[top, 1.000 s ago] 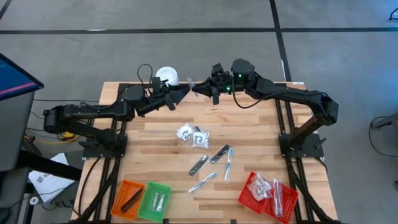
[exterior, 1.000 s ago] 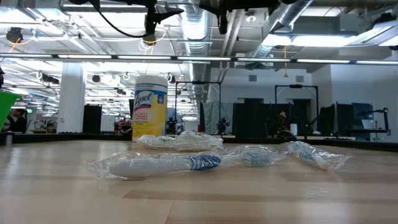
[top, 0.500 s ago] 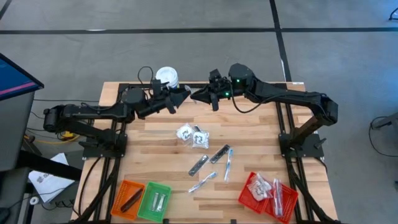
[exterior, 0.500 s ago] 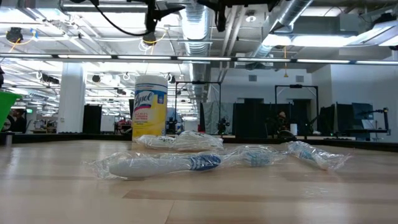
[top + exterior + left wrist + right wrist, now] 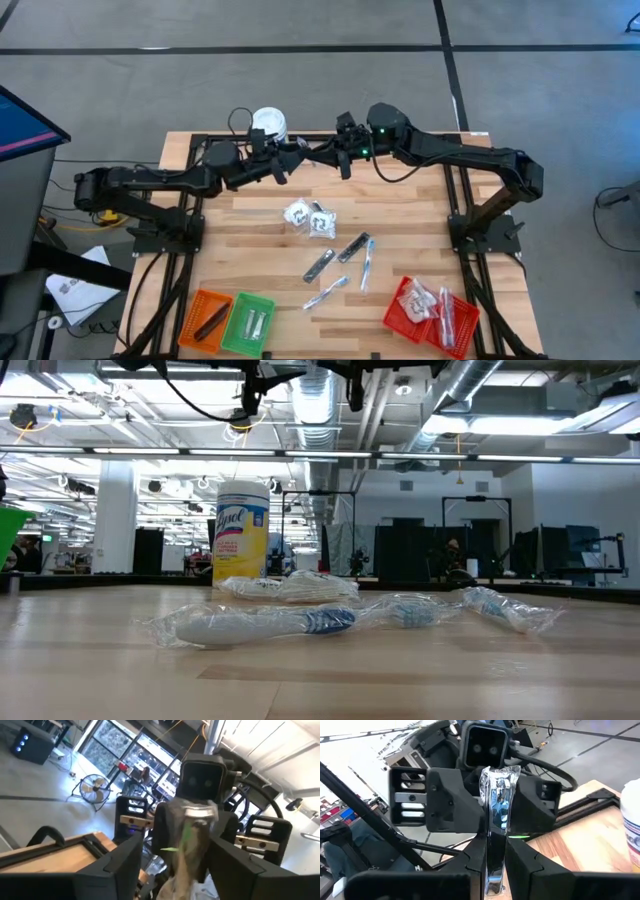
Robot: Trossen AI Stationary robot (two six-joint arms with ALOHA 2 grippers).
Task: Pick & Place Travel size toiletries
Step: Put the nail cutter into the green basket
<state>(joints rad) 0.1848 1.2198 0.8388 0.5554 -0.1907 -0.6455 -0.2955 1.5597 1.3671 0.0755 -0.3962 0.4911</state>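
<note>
L gripper [image 5: 297,152], upper centre-left of high view, has jaws apart around a silvery stick [image 5: 495,810]; R gripper [image 5: 322,153], just right of it, is clamped on the stick. Risk: R lets go before L bites, and the slick wrap drops to the table [image 5: 420,220].

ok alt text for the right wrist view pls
The right pincer is shut on a silvery wrapped stick, holding it out between the open fingers of the left pincer facing it. Beyond lies the wooden table, with a white-lidded canister at the picture's edge.
</note>
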